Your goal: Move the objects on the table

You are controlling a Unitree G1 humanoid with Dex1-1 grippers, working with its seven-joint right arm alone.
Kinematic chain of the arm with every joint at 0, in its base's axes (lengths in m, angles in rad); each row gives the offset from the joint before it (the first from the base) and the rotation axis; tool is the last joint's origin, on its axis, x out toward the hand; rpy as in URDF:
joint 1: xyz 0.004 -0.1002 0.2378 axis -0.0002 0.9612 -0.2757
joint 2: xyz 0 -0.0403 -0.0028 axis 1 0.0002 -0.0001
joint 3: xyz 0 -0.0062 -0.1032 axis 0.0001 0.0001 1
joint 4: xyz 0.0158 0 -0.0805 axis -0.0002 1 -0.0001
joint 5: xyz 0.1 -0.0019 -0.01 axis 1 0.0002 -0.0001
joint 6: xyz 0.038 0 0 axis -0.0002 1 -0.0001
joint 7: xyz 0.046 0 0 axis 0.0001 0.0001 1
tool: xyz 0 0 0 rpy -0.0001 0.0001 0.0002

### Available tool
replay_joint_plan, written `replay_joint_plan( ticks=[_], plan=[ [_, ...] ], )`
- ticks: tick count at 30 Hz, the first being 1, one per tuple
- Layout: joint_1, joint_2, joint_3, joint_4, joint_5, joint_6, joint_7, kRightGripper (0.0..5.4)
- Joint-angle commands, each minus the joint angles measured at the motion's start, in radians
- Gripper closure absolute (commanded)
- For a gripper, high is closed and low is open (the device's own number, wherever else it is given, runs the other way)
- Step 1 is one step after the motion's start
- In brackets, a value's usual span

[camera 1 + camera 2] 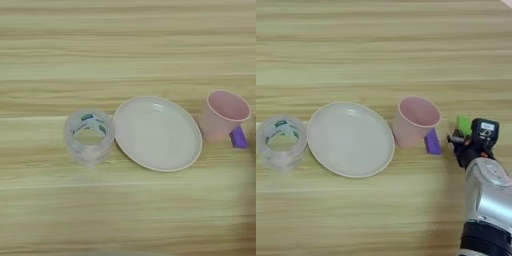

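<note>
Counter [125, 45]: light wood look, long horizontal grain stripes, smooth, faint sheen. Tape roll [89, 136]: clear glossy film, green print showing through inside. Plate [157, 132]: pale, smooth, plastic-like, soft gloss on rim. Cup [415, 121]: pink, matt plastic look; purple block beside it [432, 142] slightly shinier. Green block [463, 124]: bright, smooth, material unclear. Forearm [487, 195]: silver, brushed-metal sheen. Pincer [460, 141]: black, matt, plastic-like.

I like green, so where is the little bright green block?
The small bright-green block shows only in the right eye view, on the table's right side, just beyond the right gripper and right of the pink cup and the purple block beside it.
</note>
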Motion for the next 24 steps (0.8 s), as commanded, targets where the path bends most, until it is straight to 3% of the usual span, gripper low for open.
replay_joint_plan(
  ticks=[1,9,10,24],
  plan=[
    [-0.079,-0.073,0.021,0.061,-0.006,-0.089,-0.002,4.01],
    [-0.077,-0.071,0.057,0.087,0.004,-0.117,0.008,4.01],
    [-0.075,-0.069,0.061,0.085,0.006,-0.117,0.008,3.65],
    [-0.03,-0.066,0.064,-0.05,0.032,-0.094,-0.007,2.01]
  ],
)
